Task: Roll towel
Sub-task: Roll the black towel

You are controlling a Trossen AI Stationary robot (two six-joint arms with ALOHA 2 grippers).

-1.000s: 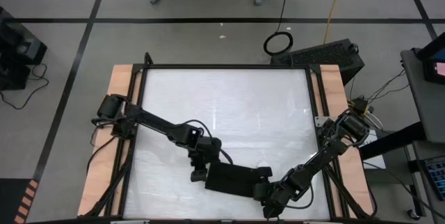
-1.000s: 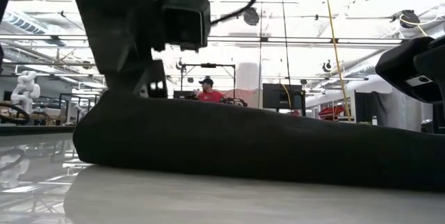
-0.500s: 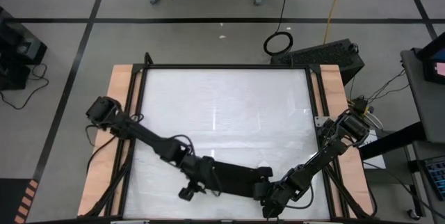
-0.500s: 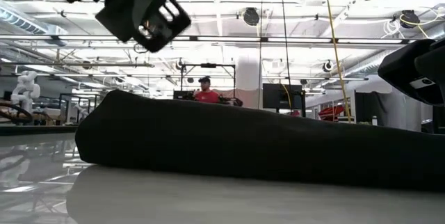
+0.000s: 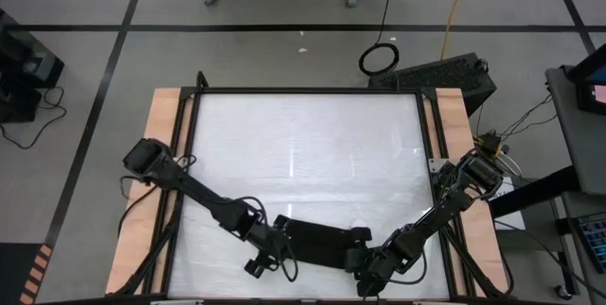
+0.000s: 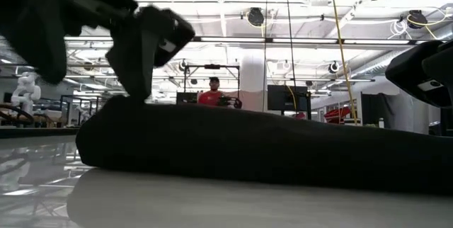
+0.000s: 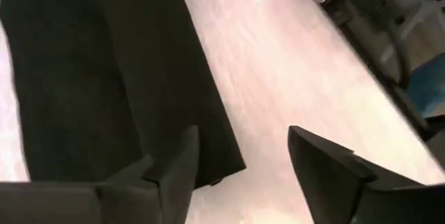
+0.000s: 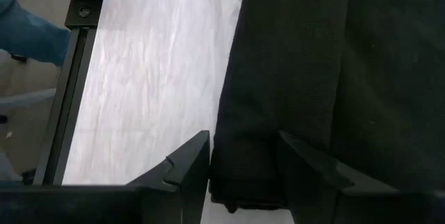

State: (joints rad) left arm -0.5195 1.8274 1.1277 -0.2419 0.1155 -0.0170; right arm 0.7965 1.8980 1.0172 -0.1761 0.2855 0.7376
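One towel (image 5: 320, 243), rolled into a long bundle, lies near the worktop's front edge; my right gripper (image 8: 240, 156) is clenched on its right end, while my left gripper (image 7: 240, 161) stands released, jaws apart, at its left end. With the left end unheld, I judge the roll may loosen there or skew if the right end shifts. Count: one towel, two grippers.

Matt cloth towel (image 5: 317, 242); glossy table (image 5: 303, 153)
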